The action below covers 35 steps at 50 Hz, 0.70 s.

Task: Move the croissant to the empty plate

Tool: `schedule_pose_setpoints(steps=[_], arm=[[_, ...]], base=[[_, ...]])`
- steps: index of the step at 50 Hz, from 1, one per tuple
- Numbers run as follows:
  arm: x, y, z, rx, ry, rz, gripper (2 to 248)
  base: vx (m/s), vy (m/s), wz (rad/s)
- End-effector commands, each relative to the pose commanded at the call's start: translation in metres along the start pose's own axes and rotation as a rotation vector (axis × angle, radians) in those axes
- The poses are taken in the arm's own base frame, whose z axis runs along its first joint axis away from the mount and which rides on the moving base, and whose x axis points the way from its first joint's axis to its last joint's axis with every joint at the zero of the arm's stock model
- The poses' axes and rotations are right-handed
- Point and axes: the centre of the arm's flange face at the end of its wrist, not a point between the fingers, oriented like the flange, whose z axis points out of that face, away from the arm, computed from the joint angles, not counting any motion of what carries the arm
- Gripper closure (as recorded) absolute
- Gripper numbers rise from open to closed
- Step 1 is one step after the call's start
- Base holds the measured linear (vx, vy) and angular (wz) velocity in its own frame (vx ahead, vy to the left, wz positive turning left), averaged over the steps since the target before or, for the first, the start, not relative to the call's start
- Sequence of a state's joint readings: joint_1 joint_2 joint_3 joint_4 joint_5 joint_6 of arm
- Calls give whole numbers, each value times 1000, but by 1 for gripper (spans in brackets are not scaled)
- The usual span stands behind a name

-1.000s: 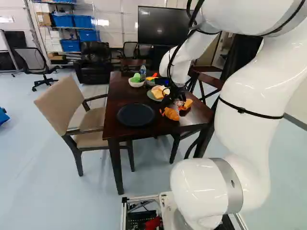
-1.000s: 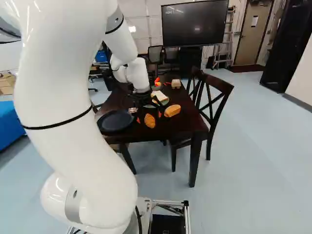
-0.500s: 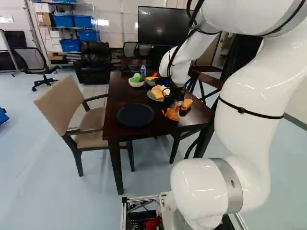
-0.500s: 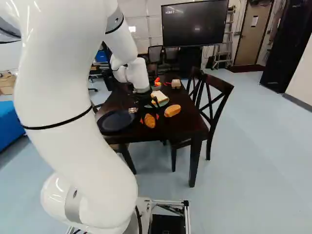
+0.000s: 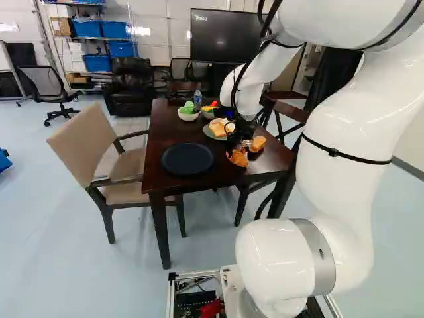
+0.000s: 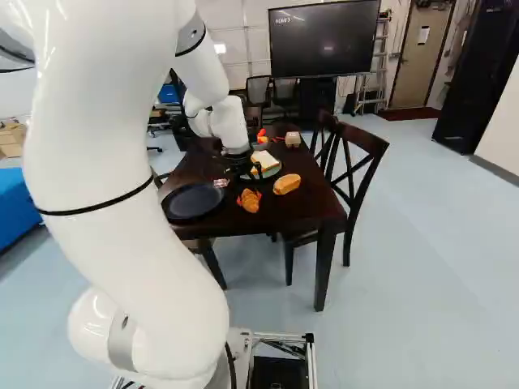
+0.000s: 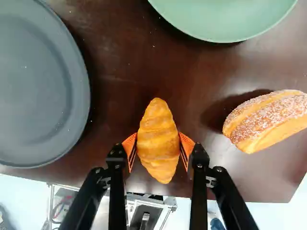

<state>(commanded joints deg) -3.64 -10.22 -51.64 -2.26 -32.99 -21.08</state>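
The claw (image 7: 158,143) had squeezed inward, and there it was, pinching the croissant (image 7: 158,120) from both sides on the tabletop (image 7: 120,72)! Those rounded flanks could have slipped during lifting, dropping it short of the dark plate (image 7: 38,86).

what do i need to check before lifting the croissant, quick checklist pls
1. Croissant between the orange pads: ok, one touches each side.
2. Croissant lined up in the tool: ok, its length runs between the fingers, not across them.
3. Dark plate empty: ok.
4. Bread roll clear of the tool: ok, a gap shows between them.
5. Grip firm enough to lift: cannot tell.
6. Croissant on the dark plate: not ok, it is beside it.
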Motion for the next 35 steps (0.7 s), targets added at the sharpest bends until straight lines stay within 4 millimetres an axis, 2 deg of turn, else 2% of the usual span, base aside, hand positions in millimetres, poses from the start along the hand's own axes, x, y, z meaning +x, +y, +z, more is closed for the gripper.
schedule_pose_setpoints(steps=[34,35], arm=[[0,0,0,0,0,0,112],[0,0,0,0,0,0,120]], base=[[0,0,0],[0,0,0]])
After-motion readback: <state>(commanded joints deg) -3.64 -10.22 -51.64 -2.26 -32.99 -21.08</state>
